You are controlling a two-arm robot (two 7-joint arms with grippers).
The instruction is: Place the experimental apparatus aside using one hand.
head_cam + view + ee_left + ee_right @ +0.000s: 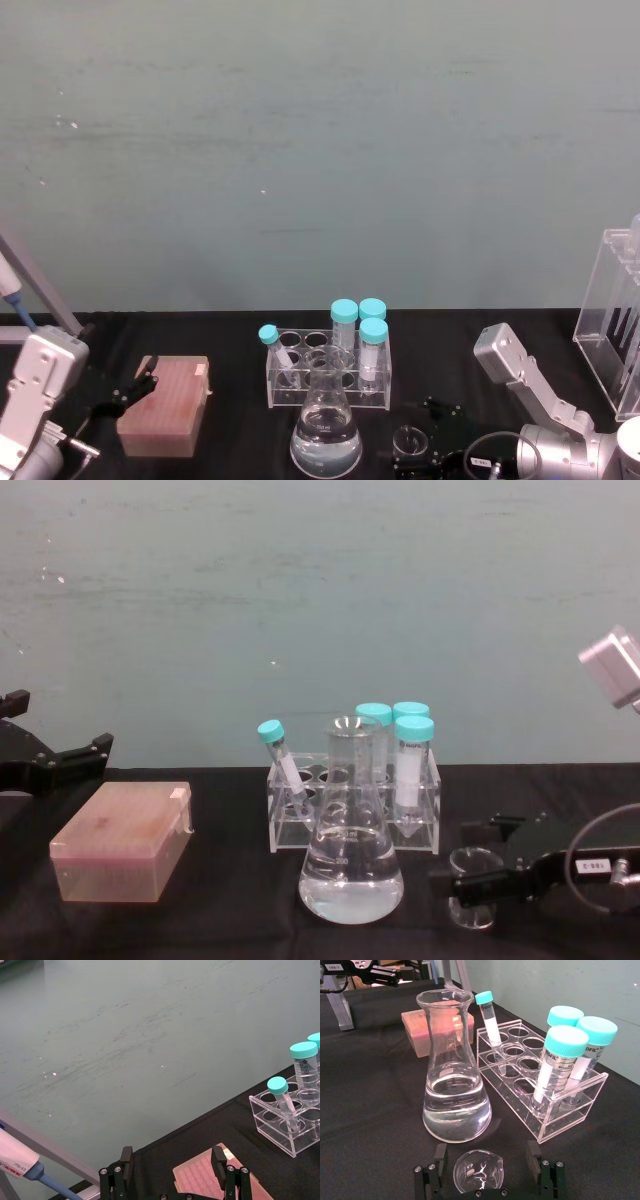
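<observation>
We are holding our right gripper [486,1152] low over the black bench [230,440], at about 5 o'clock in the head view. Its fingers [440,1155] are standing wide, one on each side of the little glass beaker [472,875]. They are not touching it. The beaker is sitting upright on the bench between them.

The big flask [326,440] is standing just beside the beaker, at its 9 o'clock. Clear water is filling the bottom part of it. At 12 o'clock from the flask a clear rack [285,385] is sitting close behind it. Three fat tubes [373,350] with teal caps are standing at the rack's 3 o'clock end. One thin tube is leaning at its 9 o'clock end.

A tall clear stand [615,320] is waiting at 2 o'clock from the beaker, well apart from it, at the edge of the bench.

We are keeping our left gripper [172,1157] at about 7 o'clock in the head view. Its fingers are wide too, and they are holding nothing. It is hanging by a pink box [165,405], which is lying at 9 o'clock from the flask. A blue and white pipette [15,1162] is leaning near this gripper.
</observation>
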